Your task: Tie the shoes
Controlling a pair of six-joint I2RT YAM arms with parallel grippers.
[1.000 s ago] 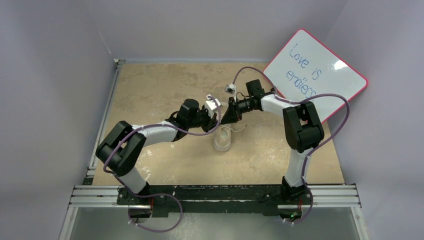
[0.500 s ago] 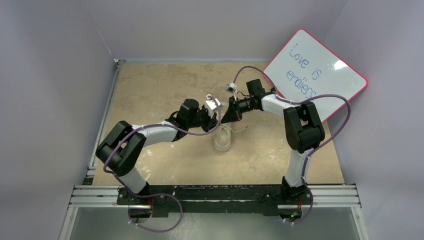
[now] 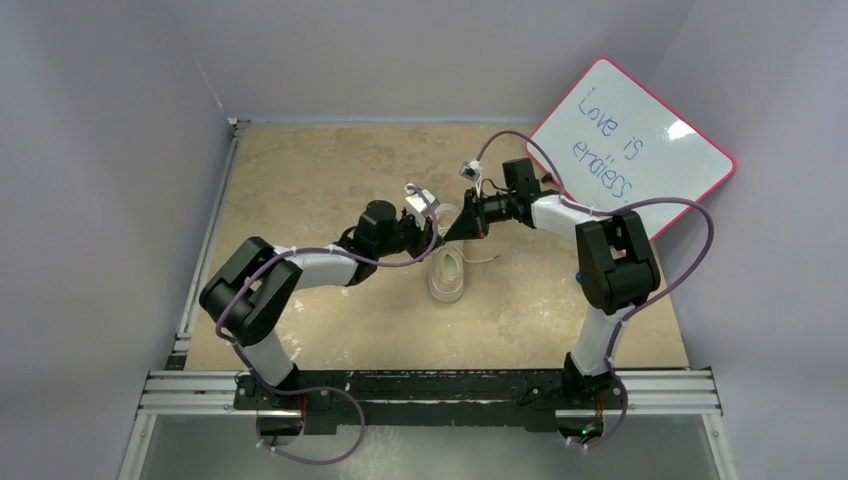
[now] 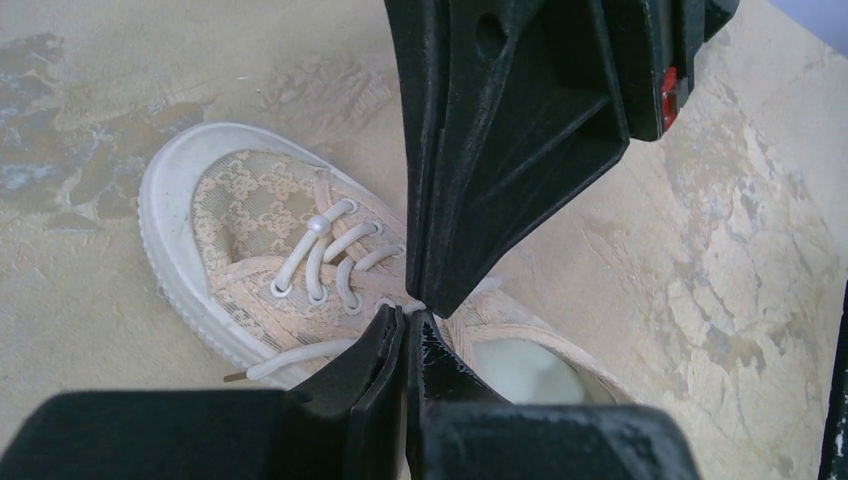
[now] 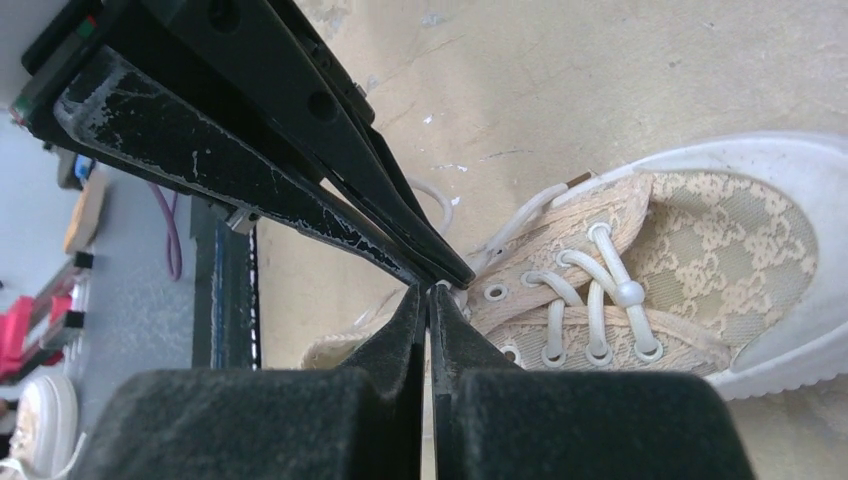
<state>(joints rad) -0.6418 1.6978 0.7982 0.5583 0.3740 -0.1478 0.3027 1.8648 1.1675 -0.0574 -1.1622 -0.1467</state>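
The cream sneaker (image 3: 447, 275) lies mid-table, toe toward the far side. It shows in the left wrist view (image 4: 250, 215) and the right wrist view (image 5: 720, 250). My left gripper (image 3: 436, 238) (image 4: 410, 316) and right gripper (image 3: 449, 236) (image 5: 430, 292) meet tip to tip just above the top eyelets by the shoe's opening. Both are shut, each with a bit of cream lace (image 4: 330, 245) pinched at its tips. A loose lace end (image 4: 300, 356) trails over the sole, and another lace end (image 3: 487, 259) lies to the shoe's right.
A pink-framed whiteboard (image 3: 630, 140) leans at the far right, close behind the right arm. Grey walls enclose the table on the left, back and right. A metal rail (image 3: 430, 392) runs along the near edge.
Both grippers have moved slightly toward the far side, tips still together. The shoe has shifted a little with them.
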